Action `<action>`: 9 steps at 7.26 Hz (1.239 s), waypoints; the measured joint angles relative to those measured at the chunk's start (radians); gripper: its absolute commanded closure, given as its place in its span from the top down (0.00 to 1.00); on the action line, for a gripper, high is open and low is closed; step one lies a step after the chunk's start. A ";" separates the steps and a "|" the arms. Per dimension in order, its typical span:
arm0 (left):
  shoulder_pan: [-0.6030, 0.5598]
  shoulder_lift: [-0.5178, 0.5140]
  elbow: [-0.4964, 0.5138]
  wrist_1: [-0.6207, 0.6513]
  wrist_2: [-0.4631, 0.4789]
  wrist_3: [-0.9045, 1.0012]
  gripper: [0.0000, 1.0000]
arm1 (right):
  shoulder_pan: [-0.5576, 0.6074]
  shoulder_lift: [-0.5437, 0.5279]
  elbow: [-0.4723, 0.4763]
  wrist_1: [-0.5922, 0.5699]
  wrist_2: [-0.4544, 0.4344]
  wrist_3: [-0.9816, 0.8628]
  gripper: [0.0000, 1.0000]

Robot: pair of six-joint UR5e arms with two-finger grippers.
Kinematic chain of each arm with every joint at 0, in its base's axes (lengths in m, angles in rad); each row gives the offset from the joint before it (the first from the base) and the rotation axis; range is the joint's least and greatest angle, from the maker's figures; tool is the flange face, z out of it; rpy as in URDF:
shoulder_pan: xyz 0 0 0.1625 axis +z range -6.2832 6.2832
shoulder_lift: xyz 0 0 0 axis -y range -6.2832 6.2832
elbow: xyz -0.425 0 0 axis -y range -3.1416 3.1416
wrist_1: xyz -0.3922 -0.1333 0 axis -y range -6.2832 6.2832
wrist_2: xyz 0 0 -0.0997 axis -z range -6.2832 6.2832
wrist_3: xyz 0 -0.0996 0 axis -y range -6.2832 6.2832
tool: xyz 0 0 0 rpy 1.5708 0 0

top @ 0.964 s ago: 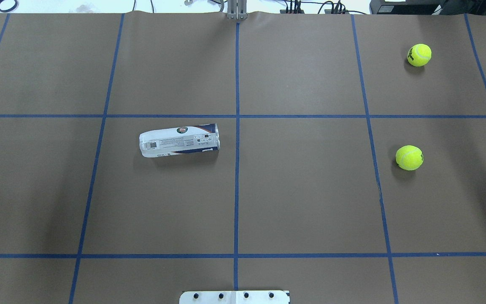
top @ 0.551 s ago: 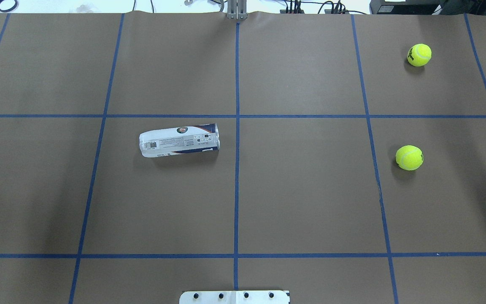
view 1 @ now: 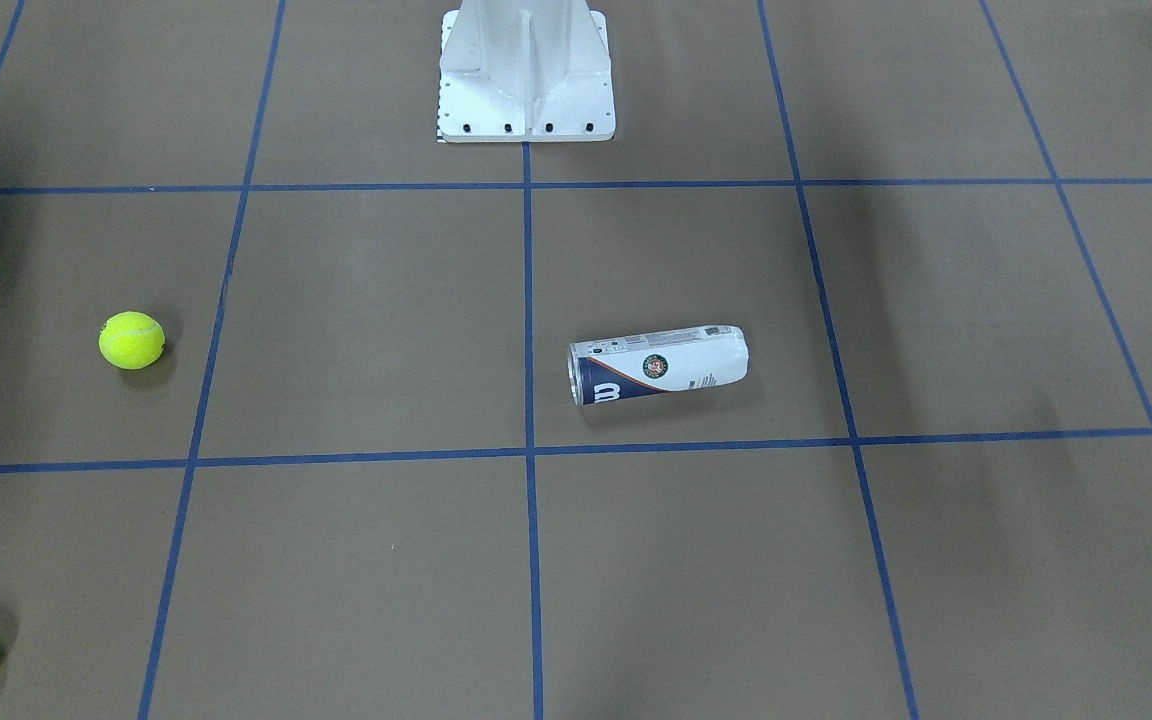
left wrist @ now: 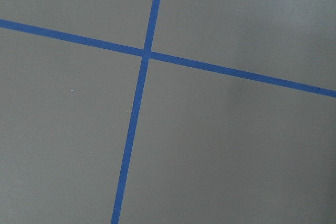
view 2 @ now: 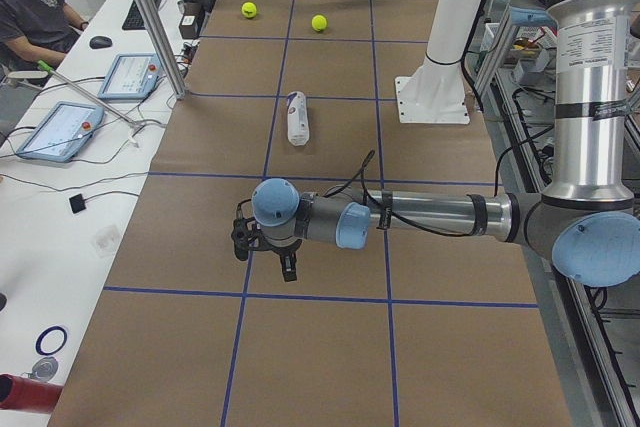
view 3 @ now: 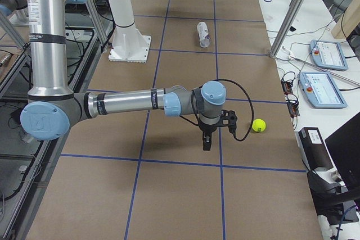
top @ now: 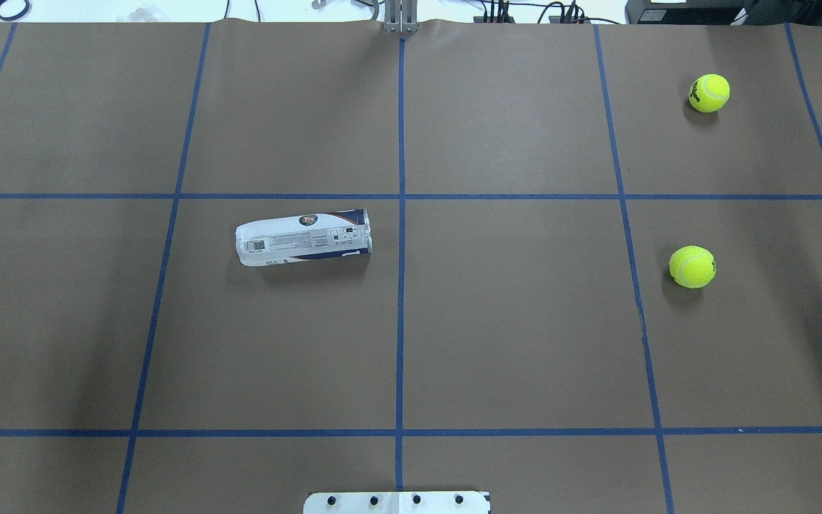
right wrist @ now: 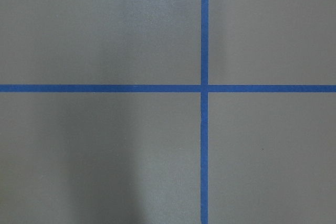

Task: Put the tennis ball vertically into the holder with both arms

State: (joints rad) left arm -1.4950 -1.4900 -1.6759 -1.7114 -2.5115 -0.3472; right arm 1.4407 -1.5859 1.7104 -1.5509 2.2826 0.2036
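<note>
The holder (top: 304, 237) lies on its side left of the table's centre line, its silver-rimmed mouth toward the centre; it also shows as the holder (view 1: 658, 364) in the front view. Two tennis balls rest on the right side: one tennis ball (top: 693, 266) at mid depth, another ball (top: 709, 93) far back. My left gripper (view 2: 288, 269) hangs over bare paper well short of the holder (view 2: 297, 118). My right gripper (view 3: 206, 143) hovers beside a ball (view 3: 258, 125). Both grippers show only in side views, and both are wide open.
The white pedestal base (view 1: 526, 75) stands at the robot's edge of the table. Blue tape lines grid the brown paper. A person (view 2: 30, 7) sits at a side desk with tablets (view 2: 60, 130) and cables. A metal post (view 2: 150, 17) rises beside the table.
</note>
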 measured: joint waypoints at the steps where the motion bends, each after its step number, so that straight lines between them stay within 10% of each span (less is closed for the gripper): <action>1: 0.001 0.000 -0.002 -0.003 -0.001 0.001 1.00 | 0.000 -0.001 0.000 0.000 0.003 0.000 0.99; 9: 0.331 -0.218 -0.131 -0.169 0.049 0.006 0.83 | 0.000 -0.036 0.029 0.000 0.042 0.001 0.99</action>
State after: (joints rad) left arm -1.1635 -1.7084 -1.8074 -1.8808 -2.4623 -0.3415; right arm 1.4404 -1.6219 1.7395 -1.5507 2.3242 0.2044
